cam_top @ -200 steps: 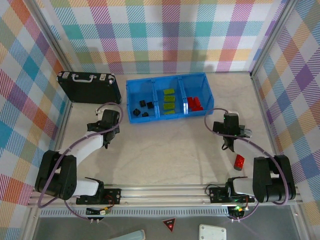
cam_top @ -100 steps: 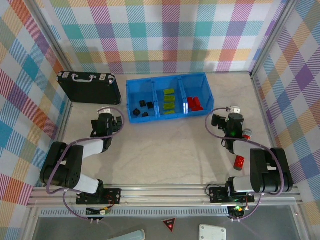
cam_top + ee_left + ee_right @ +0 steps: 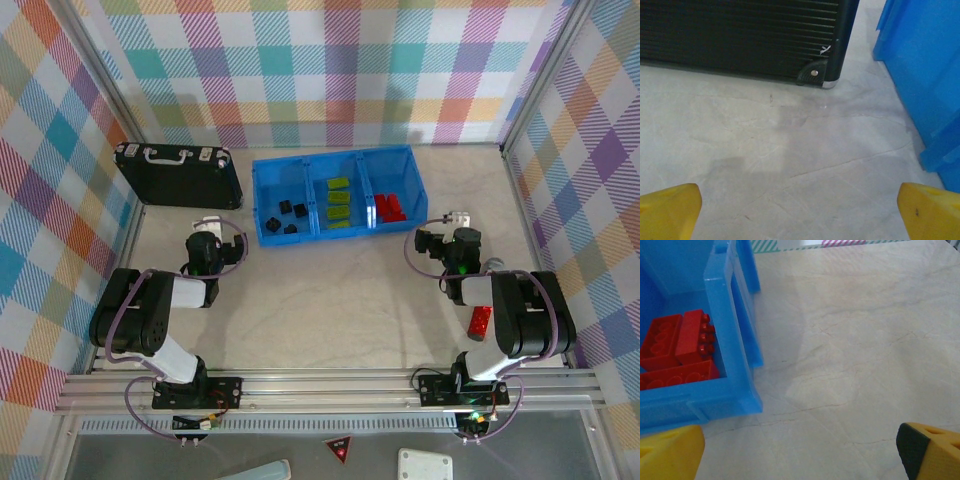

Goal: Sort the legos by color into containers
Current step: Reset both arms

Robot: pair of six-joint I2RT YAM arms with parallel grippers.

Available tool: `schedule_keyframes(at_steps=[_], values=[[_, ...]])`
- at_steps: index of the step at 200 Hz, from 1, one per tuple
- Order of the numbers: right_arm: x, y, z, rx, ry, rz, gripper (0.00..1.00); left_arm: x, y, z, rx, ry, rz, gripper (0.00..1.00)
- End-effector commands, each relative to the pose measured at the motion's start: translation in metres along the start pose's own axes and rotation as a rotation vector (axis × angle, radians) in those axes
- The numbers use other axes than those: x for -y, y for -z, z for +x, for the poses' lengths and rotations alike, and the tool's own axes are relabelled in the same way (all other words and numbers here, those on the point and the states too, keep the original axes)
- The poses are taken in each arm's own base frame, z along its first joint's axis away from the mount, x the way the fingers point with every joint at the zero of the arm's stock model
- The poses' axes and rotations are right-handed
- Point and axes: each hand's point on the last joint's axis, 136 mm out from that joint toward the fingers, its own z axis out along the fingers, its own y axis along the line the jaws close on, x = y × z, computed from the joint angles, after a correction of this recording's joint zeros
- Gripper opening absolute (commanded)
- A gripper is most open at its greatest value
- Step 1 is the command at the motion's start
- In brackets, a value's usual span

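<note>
Left pincer [image 3: 800, 212]: wide open and holding nothing. Its yellow fingertips [image 3: 670, 210] hang low over the bare tabletop [image 3: 330, 290]. The black briefcase [image 3: 740, 35] is at 12 o'clock from it and the blue bin [image 3: 920, 60] is at 2 o'clock.
Right pincer [image 3: 800, 450]: wide open too, with nothing in it. It is low over the tabletop, and the corner of the bin is near it at 10 o'clock.
Blue bin [image 3: 330, 156]: sits at 12 o'clock on the tabletop. It has three boxes side by side.
Black legos [image 3: 285, 215]: a few tiny cubes in the left box.
Green legos [image 3: 338, 200]: in the middle box.
Red legos [image 3: 388, 207]: in the right box, lying close together.
Loose red can [image 3: 480, 323]: on the tabletop at 4 o'clock, just beside the right arm and well apart from the bin.
Black briefcase [image 3: 178, 172]: stands upright at 10 o'clock, near the bin's left end.
</note>
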Motion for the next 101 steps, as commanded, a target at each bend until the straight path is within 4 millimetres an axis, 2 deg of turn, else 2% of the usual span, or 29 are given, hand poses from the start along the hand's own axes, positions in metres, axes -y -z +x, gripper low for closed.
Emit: schedule_keyframes(at_steps=[1, 101], values=[[-0.0011, 0.0011, -0.0095, 0.048, 0.01, -0.016, 0.99, 0.0018, 0.0003, -0.0096, 0.043, -0.003, 0.023, 1.0], [-0.0017, -0.0007, -0.0085, 0.036, 0.006, -0.026, 0.99, 0.0015, 0.0012, -0.0099, 0.047, -0.002, 0.022, 1.0]])
